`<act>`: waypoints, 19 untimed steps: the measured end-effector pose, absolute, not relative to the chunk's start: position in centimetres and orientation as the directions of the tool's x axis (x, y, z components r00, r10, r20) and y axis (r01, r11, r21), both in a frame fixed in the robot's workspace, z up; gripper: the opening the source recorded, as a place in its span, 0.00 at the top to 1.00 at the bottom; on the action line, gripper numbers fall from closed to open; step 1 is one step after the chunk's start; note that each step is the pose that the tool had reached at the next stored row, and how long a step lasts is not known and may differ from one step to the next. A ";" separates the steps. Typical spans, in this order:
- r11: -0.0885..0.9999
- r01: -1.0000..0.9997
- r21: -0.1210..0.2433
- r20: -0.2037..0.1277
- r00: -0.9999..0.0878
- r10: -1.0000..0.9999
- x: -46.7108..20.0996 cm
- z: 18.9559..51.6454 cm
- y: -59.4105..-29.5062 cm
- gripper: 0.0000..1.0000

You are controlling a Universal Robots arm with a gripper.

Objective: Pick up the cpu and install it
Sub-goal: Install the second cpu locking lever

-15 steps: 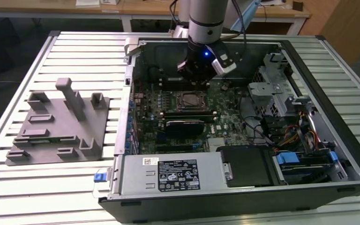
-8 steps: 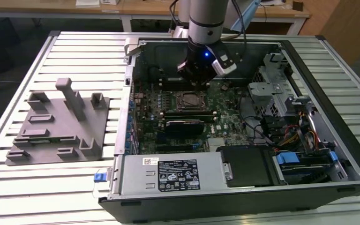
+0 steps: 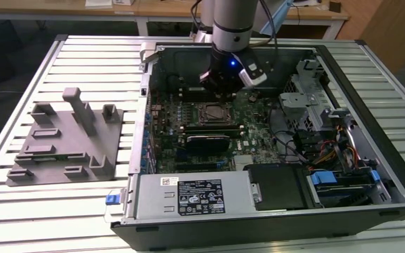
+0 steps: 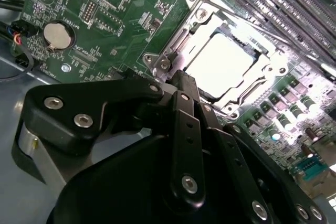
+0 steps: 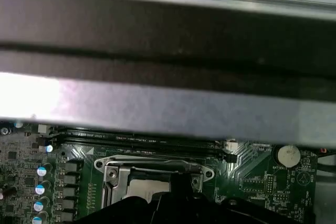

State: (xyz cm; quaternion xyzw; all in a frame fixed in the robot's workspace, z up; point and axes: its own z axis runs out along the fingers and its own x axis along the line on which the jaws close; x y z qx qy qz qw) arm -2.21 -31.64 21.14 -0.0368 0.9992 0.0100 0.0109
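Here, in the exterior view, an open computer case [image 3: 371, 132] lies on a slatted metal table [image 3: 61, 211], with a grey plastic tray [image 3: 65, 142] at the frame's left. The robot arm [image 3: 232, 21] reaches down from the top centre, its gripper [image 3: 225, 89] just above the motherboard [image 3: 248, 118]. In the second wrist view the cpu [image 4: 219, 62] sits in the socket [image 4: 178, 43], right of centre, beyond the gripper's dark linkage; the gripper is clenched, holding nothing.
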 end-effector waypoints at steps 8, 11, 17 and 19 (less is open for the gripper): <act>0.997 -0.074 0.019 -0.022 -0.997 -0.073 -2.2 21.1 -32.2 0.89; 0.997 -0.074 0.019 -0.022 -0.997 -0.073 -2.2 21.6 -32.2 0.89; 0.997 -0.074 0.019 -0.022 -0.997 -0.073 -2.2 22.8 -32.5 0.89; 0.997 -0.074 0.019 -0.022 -0.997 -0.073 -2.2 22.8 -32.9 0.89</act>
